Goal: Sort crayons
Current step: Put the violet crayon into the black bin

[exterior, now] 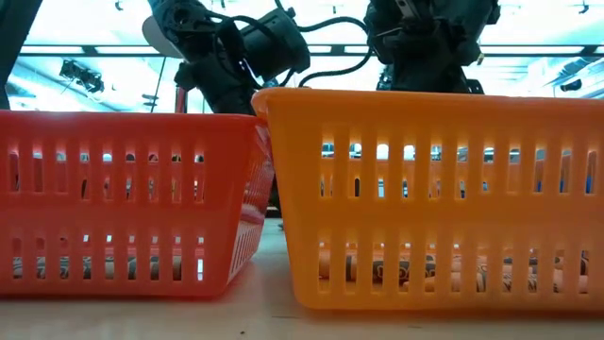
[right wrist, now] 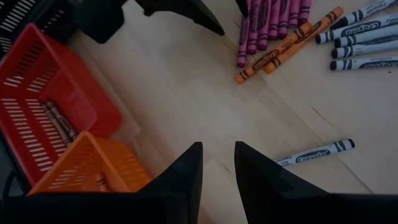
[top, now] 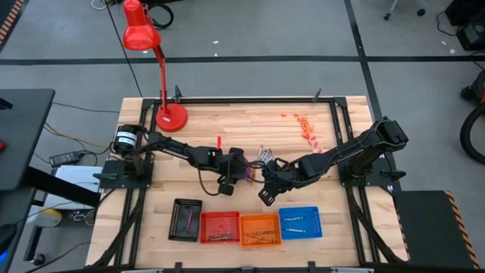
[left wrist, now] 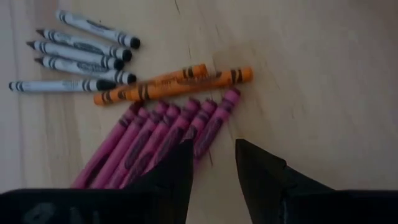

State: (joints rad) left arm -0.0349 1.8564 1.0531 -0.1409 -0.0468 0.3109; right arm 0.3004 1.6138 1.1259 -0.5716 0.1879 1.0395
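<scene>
At table centre, the left gripper (left wrist: 212, 163) hovers over the magenta crayons (left wrist: 158, 134), jaws slightly spread and empty; the two orange crayons (left wrist: 180, 84) lie at their three o'clock, touching the tips. Best to pinch one outer magenta stick only. The right gripper (right wrist: 217, 165) waits nearby, jaws parted, holding nothing.

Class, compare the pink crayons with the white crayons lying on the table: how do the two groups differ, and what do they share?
The pink crayons are magenta and packed side by side, touching; the white crayons are pale with dark tips and lie more loosely, with gaps. One white crayon lies apart from the rest; no pink one does. Both groups lie flat on the wooden table, outside the baskets.
</scene>
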